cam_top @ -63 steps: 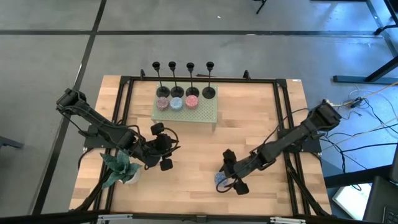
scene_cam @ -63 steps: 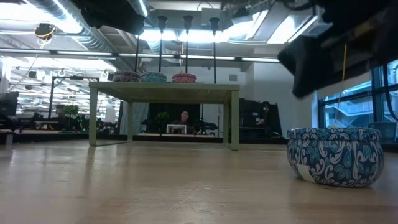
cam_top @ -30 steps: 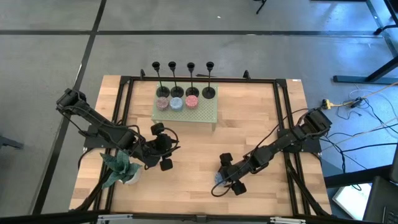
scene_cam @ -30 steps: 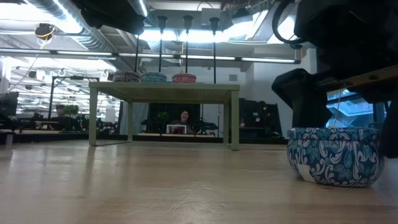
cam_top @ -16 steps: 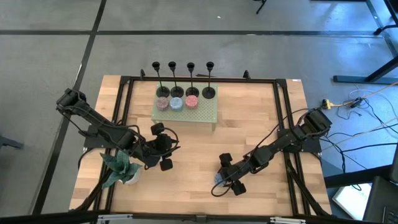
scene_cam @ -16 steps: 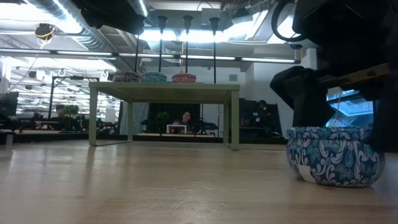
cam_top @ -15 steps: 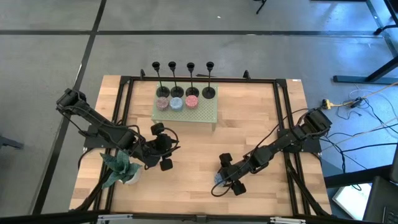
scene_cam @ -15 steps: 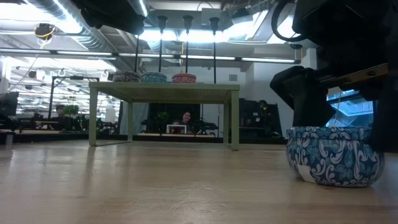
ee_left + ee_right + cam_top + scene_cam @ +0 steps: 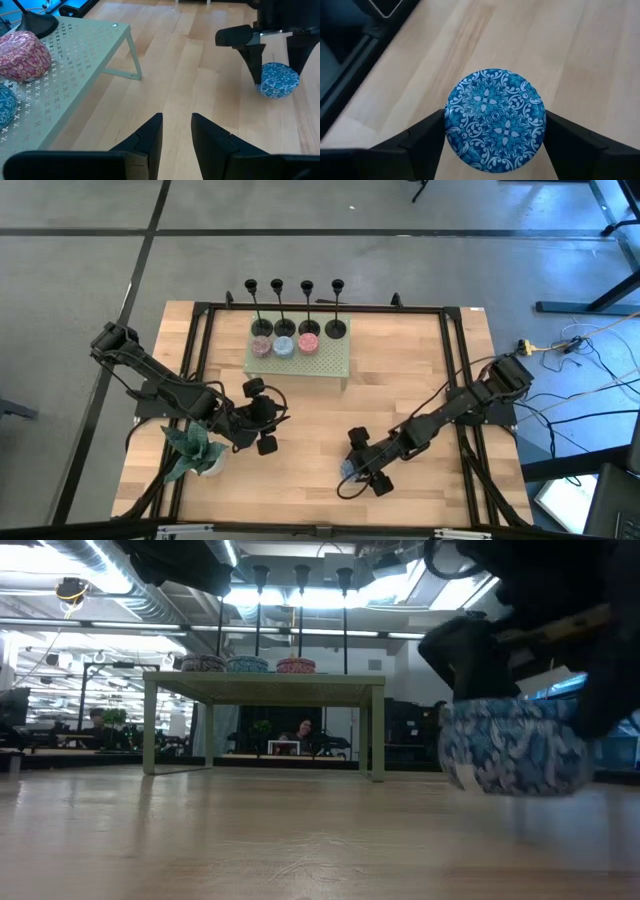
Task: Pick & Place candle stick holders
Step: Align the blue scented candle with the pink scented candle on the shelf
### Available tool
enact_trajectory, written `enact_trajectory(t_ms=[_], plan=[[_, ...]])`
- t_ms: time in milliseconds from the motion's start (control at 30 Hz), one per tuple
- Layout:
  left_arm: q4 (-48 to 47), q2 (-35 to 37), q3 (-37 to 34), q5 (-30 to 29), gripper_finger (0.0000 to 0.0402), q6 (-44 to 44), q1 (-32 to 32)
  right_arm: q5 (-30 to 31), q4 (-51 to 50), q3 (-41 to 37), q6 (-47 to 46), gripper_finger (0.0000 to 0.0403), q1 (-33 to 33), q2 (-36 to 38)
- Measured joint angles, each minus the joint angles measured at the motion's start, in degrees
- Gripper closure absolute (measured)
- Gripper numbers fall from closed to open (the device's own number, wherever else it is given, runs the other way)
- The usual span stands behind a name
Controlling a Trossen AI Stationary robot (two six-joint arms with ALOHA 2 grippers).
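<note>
At lower centre-right of the high view: right gripper (image 9: 356,464), fingers (image 9: 422,137) clamped on either side of a round blue-and-white patterned tin (image 9: 495,122). In the low view the tin (image 9: 512,745) hangs clear of the wooden counter (image 9: 250,840).

At upper centre of the high view: pale green perforated stand (image 9: 335,360) on the counter, carrying three small round speckled candles (image 9: 284,346) in pink, blue and pink.

Along the stand's far edge: four slim black candle stick holders (image 9: 337,328), upright in a row, bases on or just behind the stand, none held.

At left centre of the high view: left gripper (image 9: 262,416), above bare counter, well apart from the stand; fingers (image 9: 150,137) set narrowly apart, holding nothing.

At lower left: green leafy plant (image 9: 195,448) in a pale pot.
</note>
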State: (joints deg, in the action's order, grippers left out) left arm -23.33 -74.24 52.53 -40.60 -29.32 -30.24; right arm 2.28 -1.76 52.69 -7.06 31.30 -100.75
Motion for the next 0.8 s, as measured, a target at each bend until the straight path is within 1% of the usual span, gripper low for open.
enact_trajectory(t_ms=[67, 233, 400, 467, 600, 800], plan=[[0.0, 0.0, 0.0, 0.0, 0.0304, 0.0, 0.0, 0.6, -3.1, 1.7, 0.0, 0.0109, -0.5, 0.2], [0.0, 0.0, 0.0, 0.3, 0.0304, 0.0, 0.0, 5.2, -13.6, 7.2, 3.1, 0.0102, -1.9, 0.5], [0.0, 0.0, 0.0, 0.4, 0.0304, 0.0, 0.0, 5.8, -27.3, 14.1, 2.9, 0.0108, -4.5, 0.5], [0.0, 0.0, 0.0, 0.4, 0.0304, 0.0, 0.0, 8.0, -32.2, 16.8, 4.3, 0.0109, -5.4, 0.5], [0.0, 0.0, 0.0, 0.4, 0.0304, 0.0, 0.0, 12.9, -40.8, 22.9, 9.9, 0.0106, -7.0, 0.5], [0.0, 0.0, 0.0, 1.0, 0.0304, 0.0, 0.0, 18.7, -54.6, 32.3, 12.5, 0.0105, -11.0, 0.5]])
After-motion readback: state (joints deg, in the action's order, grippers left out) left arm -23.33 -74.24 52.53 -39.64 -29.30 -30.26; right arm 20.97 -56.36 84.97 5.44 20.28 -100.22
